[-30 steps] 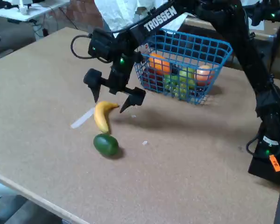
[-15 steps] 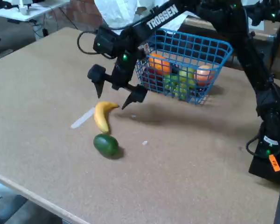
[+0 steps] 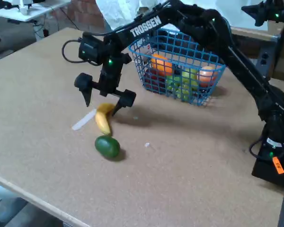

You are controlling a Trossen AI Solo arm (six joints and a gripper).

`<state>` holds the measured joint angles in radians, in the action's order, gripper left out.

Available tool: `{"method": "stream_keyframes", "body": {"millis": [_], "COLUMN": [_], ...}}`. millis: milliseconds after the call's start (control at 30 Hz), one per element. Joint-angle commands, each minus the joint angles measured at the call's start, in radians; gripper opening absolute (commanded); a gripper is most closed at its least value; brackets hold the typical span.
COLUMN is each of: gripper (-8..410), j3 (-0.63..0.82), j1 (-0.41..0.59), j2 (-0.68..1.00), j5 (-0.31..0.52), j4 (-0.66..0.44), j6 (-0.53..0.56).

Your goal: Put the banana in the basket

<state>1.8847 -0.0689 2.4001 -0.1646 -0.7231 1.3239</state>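
A black robot arm reached across a tan table, its gripper [image 3: 102, 101] hanging just above the banana [image 3: 103, 120] with the jaws spread wide apart and empty. The small yellow banana lay flat on the table, just beside a dark green oval fruit [image 3: 107, 146] and a pale strip [image 3: 84, 119]. The blue wire basket [image 3: 180, 66], already holding several fruits, stood well apart behind it. To grasp well, I judged the fingers should straddle the banana's middle across its narrow width, come down low, and close without nudging the green fruit.
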Motion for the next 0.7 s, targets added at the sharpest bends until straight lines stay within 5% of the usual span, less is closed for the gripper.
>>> {"method": "stream_keyframes", "body": {"millis": [0, 667], "gripper": [400, 400], "j3": [0.005, 0.004], "j1": [-0.002, -0.006], "j2": [0.013, 0.028], "j5": [-0.004, 0.024], "j4": [-0.008, -0.048], "j6": [0.001, 0.002]}}
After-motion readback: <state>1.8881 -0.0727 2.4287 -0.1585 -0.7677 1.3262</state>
